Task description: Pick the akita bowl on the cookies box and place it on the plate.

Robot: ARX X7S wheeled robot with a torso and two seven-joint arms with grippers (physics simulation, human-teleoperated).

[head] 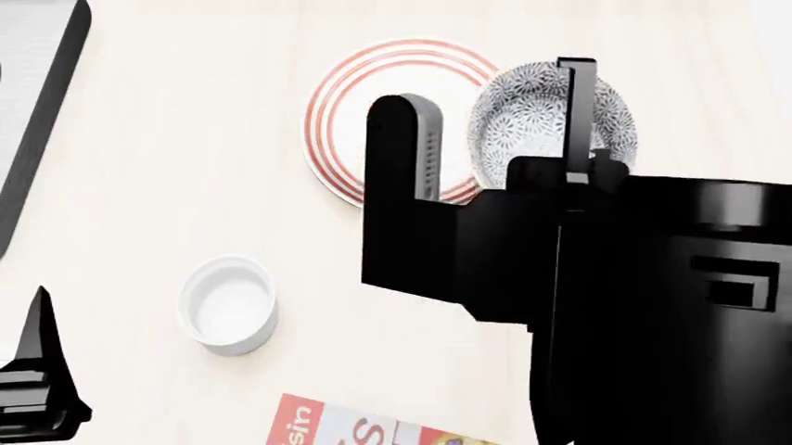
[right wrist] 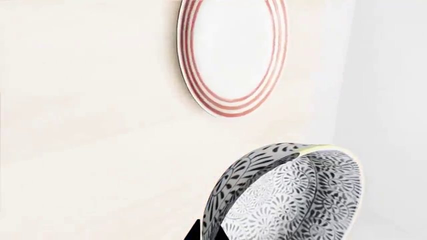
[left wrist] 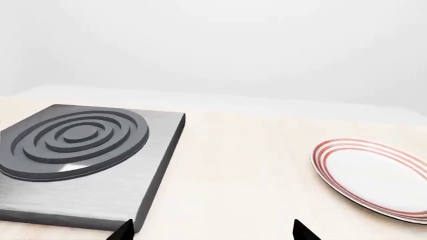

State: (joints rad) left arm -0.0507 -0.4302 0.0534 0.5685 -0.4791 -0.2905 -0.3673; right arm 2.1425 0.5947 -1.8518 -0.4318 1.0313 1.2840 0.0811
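The akita bowl (right wrist: 293, 195), black-and-white speckled, hangs tilted above the table, off the cookies box. My right gripper (right wrist: 210, 233) is shut on its rim wall, one fingertip inside and one outside. In the head view the bowl (head: 532, 116) overlaps the right edge of the red-ringed plate (head: 359, 111), which has nothing on it. The right wrist view shows the plate (right wrist: 233, 55) beyond the bowl. Only a corner of the cookies box (head: 352, 428) shows at the bottom edge. My left gripper (left wrist: 213, 232) is open with nothing between its fingertips, low over the table at the near left corner.
A small white cup (head: 229, 304) stands on the table between the plate and the cookies box. A grey stove plate (left wrist: 73, 150) with a ringed burner lies at the far left (head: 31, 102). My right arm (head: 619, 297) hides the table's right side.
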